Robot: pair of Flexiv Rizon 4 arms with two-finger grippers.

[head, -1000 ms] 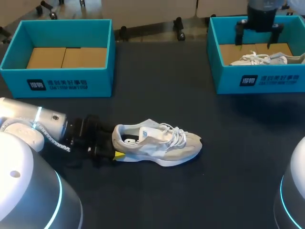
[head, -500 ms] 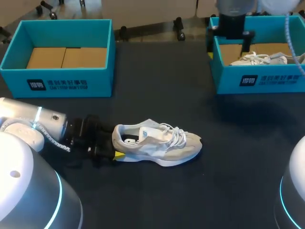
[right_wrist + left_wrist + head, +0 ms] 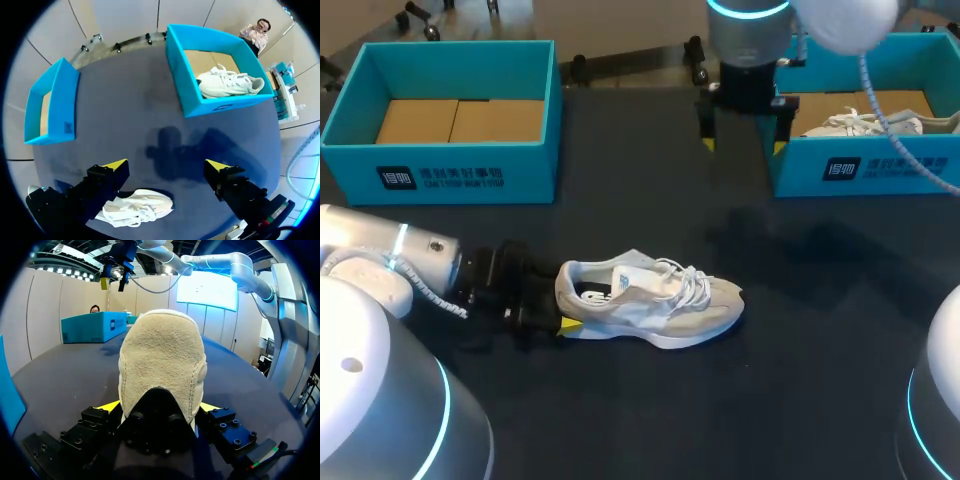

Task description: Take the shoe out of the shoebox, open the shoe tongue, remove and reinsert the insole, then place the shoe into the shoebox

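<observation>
A grey-and-white shoe (image 3: 650, 305) stands on its sole on the dark table, toe to the right. My left gripper (image 3: 552, 318) is at its heel. In the left wrist view the tan heel (image 3: 162, 365) fills the gap between the two yellow-tipped fingers (image 3: 107, 406), which press on it from both sides, so the gripper (image 3: 159, 407) is shut on the shoe. My right gripper (image 3: 744, 145) hangs open and empty above the table, just left of the right shoebox (image 3: 860, 170). In its own view the gripper (image 3: 166, 165) is high over the shoe (image 3: 135, 207).
The right shoebox (image 3: 190, 100) holds a second white shoe (image 3: 865, 123). A teal shoebox (image 3: 445, 165) with only a cardboard floor stands at the back left. The right arm's shadow (image 3: 790, 250) falls on the table between shoe and box.
My right arm has swung left, from above the right shoebox to over the table beside it, its gripper still open. The left gripper and the shoe have not moved.
</observation>
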